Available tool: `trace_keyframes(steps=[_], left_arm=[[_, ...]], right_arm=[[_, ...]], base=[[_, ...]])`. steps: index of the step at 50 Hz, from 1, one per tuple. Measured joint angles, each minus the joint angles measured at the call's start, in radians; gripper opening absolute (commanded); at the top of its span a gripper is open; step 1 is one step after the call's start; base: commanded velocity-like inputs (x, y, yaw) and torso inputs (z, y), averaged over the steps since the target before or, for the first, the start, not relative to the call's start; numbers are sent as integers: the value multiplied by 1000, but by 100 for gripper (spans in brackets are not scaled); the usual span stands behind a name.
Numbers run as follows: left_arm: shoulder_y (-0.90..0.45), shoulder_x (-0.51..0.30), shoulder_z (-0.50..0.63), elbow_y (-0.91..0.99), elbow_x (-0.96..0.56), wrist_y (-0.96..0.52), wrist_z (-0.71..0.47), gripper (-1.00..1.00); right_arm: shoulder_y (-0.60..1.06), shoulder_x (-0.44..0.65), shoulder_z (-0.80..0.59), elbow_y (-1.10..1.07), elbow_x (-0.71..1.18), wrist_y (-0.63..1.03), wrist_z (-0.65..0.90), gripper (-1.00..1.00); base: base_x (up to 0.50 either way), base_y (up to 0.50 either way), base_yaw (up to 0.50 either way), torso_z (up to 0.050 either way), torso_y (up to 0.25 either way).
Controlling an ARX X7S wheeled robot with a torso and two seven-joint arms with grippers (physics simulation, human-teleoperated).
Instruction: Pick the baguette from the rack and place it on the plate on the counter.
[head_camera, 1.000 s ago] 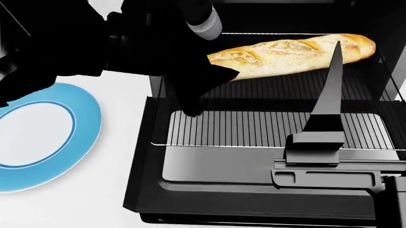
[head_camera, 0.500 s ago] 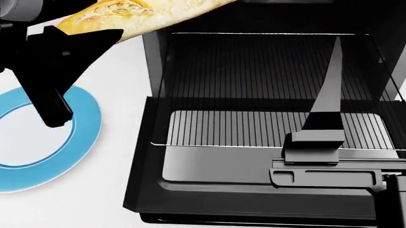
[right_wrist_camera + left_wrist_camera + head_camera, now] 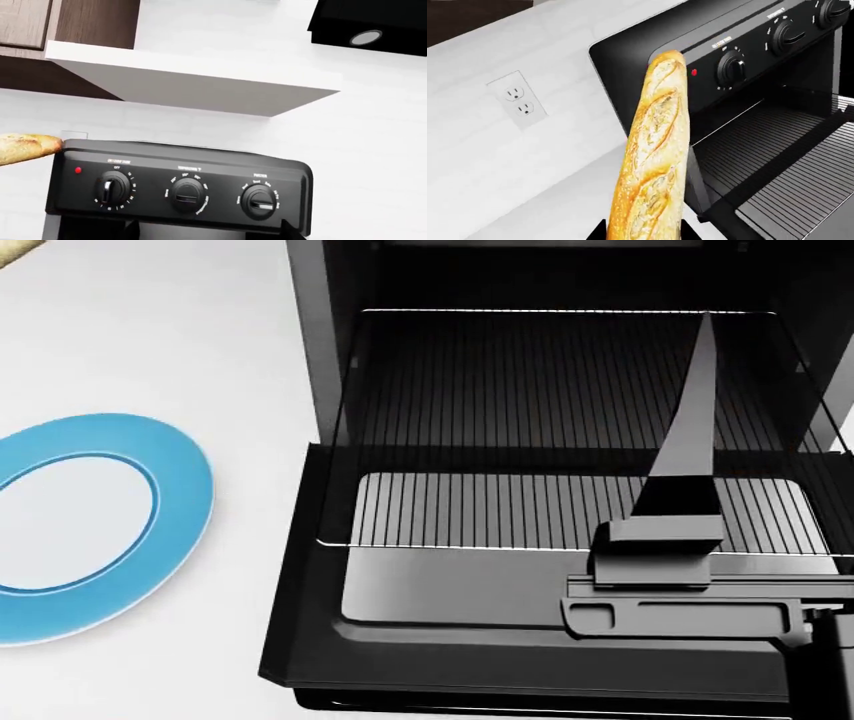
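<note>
My left gripper [image 3: 644, 235] is shut on the baguette [image 3: 654, 150], which stands out long and golden-brown, held in the air beside the black oven's left side. In the right wrist view only the baguette tip [image 3: 27, 147] shows, left of the control panel. The dark wire rack [image 3: 534, 380] in the open oven is bare. On the white counter [image 3: 160, 340], left of the oven, lies the blue-rimmed plate [image 3: 180, 500]. The left gripper is out of the head view. My right gripper [image 3: 703, 340] reaches over the rack, open and holding nothing.
The oven door [image 3: 441, 640] lies folded down toward me. The control panel carries three knobs [image 3: 187, 194] and a red light [image 3: 78, 170]. A wall socket [image 3: 519, 100] sits on the white backsplash. A white shelf [image 3: 193, 82] hangs above the oven.
The left gripper has carried the baguette off the rack, up and to the left, out of the head view. The rack is now bare. The right arm has not moved.
</note>
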State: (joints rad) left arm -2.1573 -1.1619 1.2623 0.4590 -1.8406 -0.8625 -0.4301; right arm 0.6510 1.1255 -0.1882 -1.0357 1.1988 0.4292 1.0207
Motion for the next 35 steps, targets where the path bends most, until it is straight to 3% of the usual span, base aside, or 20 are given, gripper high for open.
trace_keyframes(steps=[13,22,35], left_arm=[[151,-157,56,102,71,110,-31,-100],[244,-213,102,159,87,175,-64,-100],[385,-295,185,164,169,285,-25,-100]], right_arm=[[34,16,-35,-3,9,-12,14,100],[56,25,-65,-4,11,-22,22,100],[82,45,-104,-6,13,-45,33,100]], base=[[0,0,0,0,0],[0,0,0,0,0],[0,0,0,0,0]])
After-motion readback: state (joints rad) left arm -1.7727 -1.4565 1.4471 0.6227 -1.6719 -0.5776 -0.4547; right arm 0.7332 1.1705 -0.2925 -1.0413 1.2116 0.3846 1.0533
